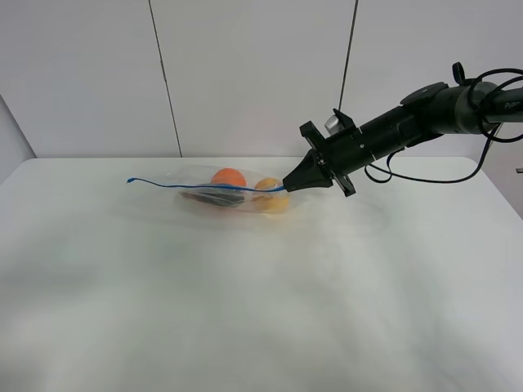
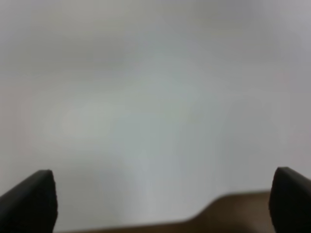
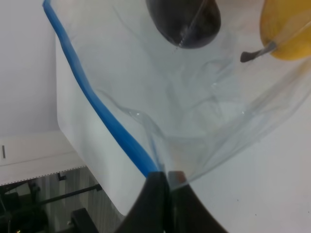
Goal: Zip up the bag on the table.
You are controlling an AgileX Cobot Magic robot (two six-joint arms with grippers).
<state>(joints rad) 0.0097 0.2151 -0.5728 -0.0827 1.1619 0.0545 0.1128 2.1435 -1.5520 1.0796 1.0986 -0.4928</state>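
My right claw (image 1: 288,184) has its two tips pressed together on the end of the blue zipper strip (image 1: 204,187), pinching it and the clear film of the bag (image 1: 233,196) at that corner. On the right wrist camera the tips (image 3: 165,180) meet with no gap where the strip (image 3: 97,104) runs into them. The bag lies toward the far side of the white table (image 1: 245,310), with an orange (image 1: 228,176), a yellow pear (image 1: 270,196) and a dark purple item (image 3: 184,22) showing through it. My left claw (image 2: 165,199) reads as spread wide, its dark fingertips (image 2: 34,201) at opposite edges of a blurred picture; I think it holds nothing.
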